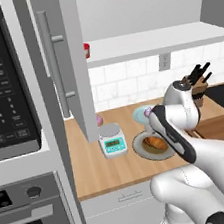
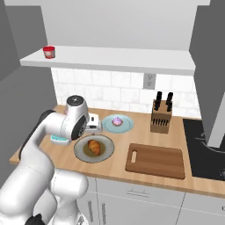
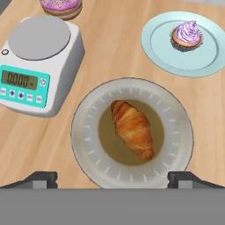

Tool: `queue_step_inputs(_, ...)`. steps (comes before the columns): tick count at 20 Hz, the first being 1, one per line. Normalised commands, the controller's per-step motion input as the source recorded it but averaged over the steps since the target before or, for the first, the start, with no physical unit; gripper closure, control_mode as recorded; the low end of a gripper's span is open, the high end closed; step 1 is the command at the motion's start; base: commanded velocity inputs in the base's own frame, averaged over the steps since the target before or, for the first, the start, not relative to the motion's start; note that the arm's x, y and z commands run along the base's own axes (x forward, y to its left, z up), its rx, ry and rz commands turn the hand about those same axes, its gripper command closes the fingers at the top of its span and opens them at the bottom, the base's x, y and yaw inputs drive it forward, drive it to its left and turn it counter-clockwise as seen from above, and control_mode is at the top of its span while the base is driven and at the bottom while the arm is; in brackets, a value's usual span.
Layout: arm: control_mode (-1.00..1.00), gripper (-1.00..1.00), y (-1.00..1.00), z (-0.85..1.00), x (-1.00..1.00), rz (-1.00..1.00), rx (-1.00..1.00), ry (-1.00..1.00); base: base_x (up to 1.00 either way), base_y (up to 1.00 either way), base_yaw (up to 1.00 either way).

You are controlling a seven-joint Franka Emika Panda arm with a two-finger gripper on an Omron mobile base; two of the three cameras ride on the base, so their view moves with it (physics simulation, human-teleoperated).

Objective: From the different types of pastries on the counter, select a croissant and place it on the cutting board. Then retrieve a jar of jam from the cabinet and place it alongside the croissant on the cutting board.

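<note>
light tan counter bears a grey plate, pale blue plate, kitchen scale, cutting board and knife block.

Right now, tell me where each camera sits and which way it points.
Left base view: behind the arm's left, facing the counter, open cabinet and croissant; white arm at lower right.
Right base view: behind the arm's right, over the cutting board and jar of jam; arm at lower left.
Hand view: above the croissant's grey plate, looking down; the open hand at the bottom.
All share croissant and plate.
</note>
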Motion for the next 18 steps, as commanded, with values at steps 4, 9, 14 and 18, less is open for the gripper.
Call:
queue_step_inputs(4, -1.0, -1.0, -0.04, -0.34, 0.24, 0.04, -0.04, -0.01, 0.0, 0.0, 0.0)
queue_step_inputs(9, -1.0, -1.0, 0.0, -0.13, 0.2, 0.04, -0.01, 0.0, 0.0, 0.0, 0.0)
queue_step_inputs(14, -1.0, -1.0, -0.05, -0.14, 0.08, 0.06, -0.03, -0.01, 0.0, 0.0, 0.0)
queue_step_inputs(18, -1.0, -1.0, -0.01, -0.19, 0.02, 0.03, -0.01, 0.0, 0.0, 0.0, 0.0)
